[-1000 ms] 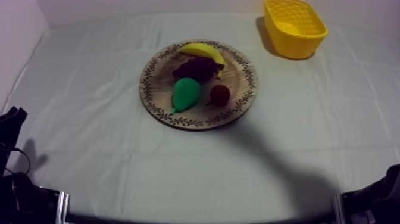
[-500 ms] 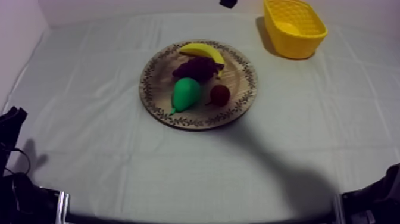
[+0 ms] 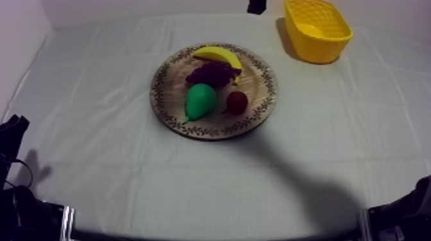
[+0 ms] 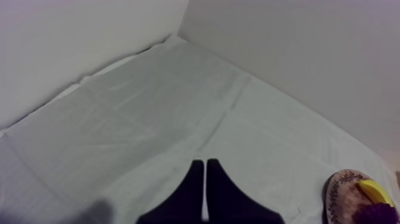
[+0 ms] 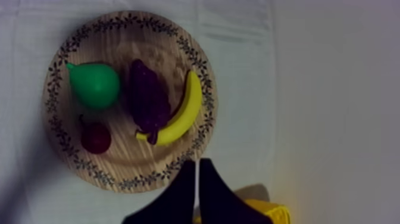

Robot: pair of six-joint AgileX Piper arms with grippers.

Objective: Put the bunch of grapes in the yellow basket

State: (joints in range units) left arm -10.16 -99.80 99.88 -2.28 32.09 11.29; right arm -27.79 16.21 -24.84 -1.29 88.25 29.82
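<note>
- Left gripper (image 4: 205, 164): fingers pressed together, holding nothing, over bare cloth (image 4: 149, 113).
- Bunch of grapes (image 3: 211, 74): lying on the wooden board (image 3: 168, 74), between banana (image 3: 218, 54) and pear (image 3: 200, 100).
- Right gripper (image 5: 197, 164): fingers together, empty, high above the table, between the board and the basket.
- Yellow basket (image 3: 319, 51): far right.

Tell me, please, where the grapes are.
In the top view the bunch of grapes lies on the wooden board, between the banana and the pear.
</note>
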